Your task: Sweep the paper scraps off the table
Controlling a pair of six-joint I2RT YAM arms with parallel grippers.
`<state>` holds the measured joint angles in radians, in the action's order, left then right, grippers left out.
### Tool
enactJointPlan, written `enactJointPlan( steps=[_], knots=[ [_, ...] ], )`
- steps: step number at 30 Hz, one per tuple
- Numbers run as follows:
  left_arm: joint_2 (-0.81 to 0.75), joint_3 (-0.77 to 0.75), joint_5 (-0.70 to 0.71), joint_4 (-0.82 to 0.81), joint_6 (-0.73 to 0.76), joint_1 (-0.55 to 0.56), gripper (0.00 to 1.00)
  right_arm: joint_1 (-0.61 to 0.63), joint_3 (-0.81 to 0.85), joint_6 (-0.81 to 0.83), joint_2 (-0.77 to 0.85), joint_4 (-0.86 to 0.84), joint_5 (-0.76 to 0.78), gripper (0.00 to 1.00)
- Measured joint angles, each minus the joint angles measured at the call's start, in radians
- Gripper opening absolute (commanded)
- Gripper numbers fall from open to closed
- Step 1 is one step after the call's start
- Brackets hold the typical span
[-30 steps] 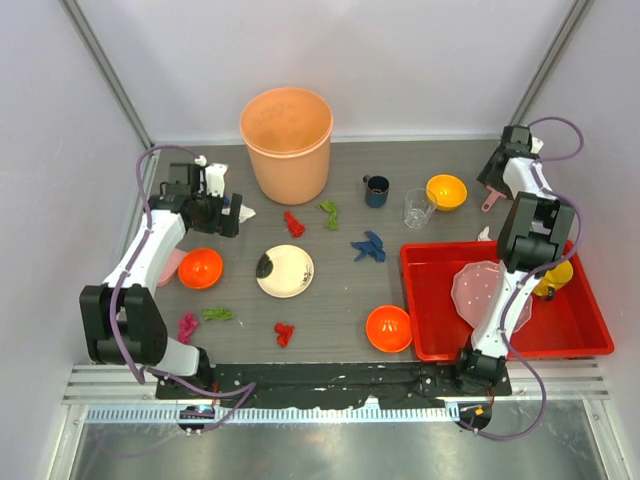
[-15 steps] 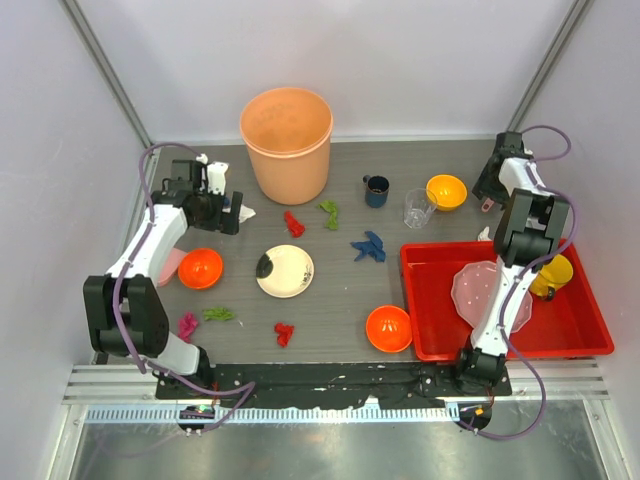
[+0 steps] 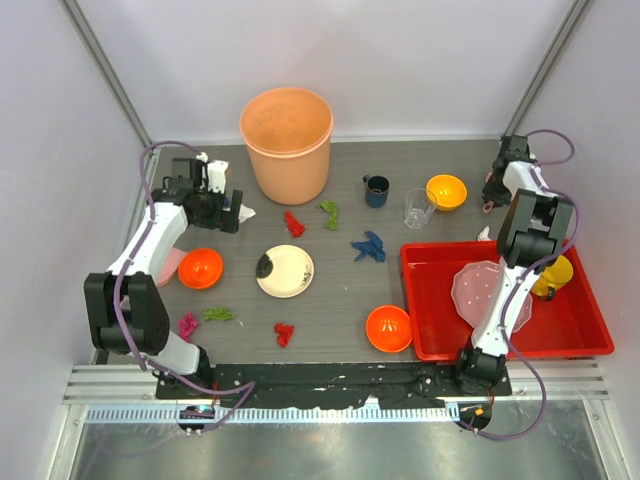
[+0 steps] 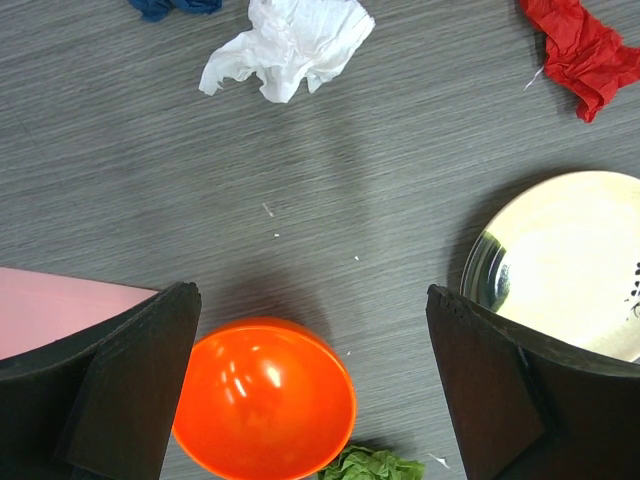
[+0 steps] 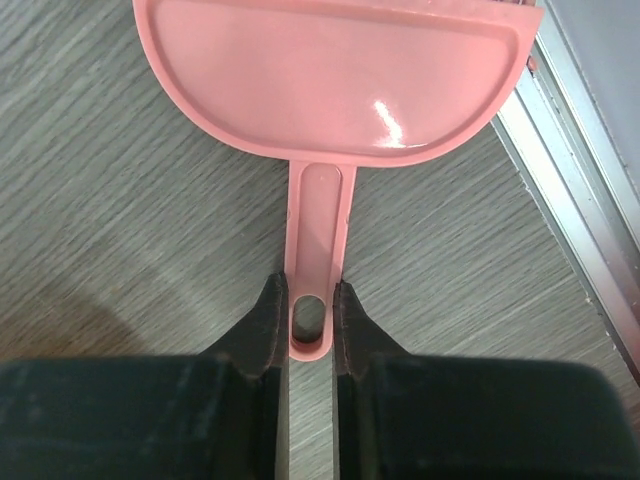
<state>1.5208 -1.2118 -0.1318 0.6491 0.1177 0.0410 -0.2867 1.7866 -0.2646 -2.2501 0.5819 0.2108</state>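
Paper scraps lie about the dark table [image 3: 335,295]: red [image 3: 293,223], green [image 3: 329,213] and blue [image 3: 368,246] in the middle, red [image 3: 284,333], green [image 3: 219,314] and magenta [image 3: 187,325] near the front left. My left gripper [image 3: 228,212] is open and holds nothing. It hovers over bare table, with a white scrap [image 4: 288,45] ahead and an orange bowl [image 4: 262,396] below. At the back right, my right gripper [image 5: 309,300] is shut on the handle [image 5: 318,230] of the pink dustpan [image 5: 335,75], which lies flat by the metal rail.
A large orange bucket [image 3: 286,140] stands at the back. Also on the table are a white plate [image 3: 285,270], orange bowls [image 3: 388,328] [image 3: 446,190], a dark mug [image 3: 377,190] and a clear cup [image 3: 418,208]. A red tray [image 3: 590,335] sits front right. A pink flat piece [image 3: 172,265] lies under the left arm.
My right gripper's fingers have closed onto the dustpan handle, and that wrist has lowered slightly toward the table. The left arm has barely moved.
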Motion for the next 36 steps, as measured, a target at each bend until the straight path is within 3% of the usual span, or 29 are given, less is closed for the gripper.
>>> enactJointPlan(
  steps=[9,21,27,31,36],
  knots=[
    [0.0,0.0,0.0,0.0,0.0,0.0,1.0,-0.005,-0.069,0.02,0.124,-0.057,-0.039,0.01],
    [-0.047,-0.017,-0.069,0.046,0.018,0.0,1.0,0.044,-0.143,0.035,0.481,-0.095,-0.077,0.01],
    [-0.056,-0.107,-0.254,0.088,0.058,0.002,1.0,0.294,-0.179,0.08,0.625,-0.034,-0.121,0.01],
    [-0.109,-0.122,-0.364,0.079,0.118,0.031,1.0,0.503,-0.188,0.09,0.688,0.023,-0.233,0.01],
    [-0.208,-0.136,-0.447,0.076,0.307,0.128,1.0,0.666,-0.19,0.087,0.749,0.122,-0.335,0.01]
  ],
)
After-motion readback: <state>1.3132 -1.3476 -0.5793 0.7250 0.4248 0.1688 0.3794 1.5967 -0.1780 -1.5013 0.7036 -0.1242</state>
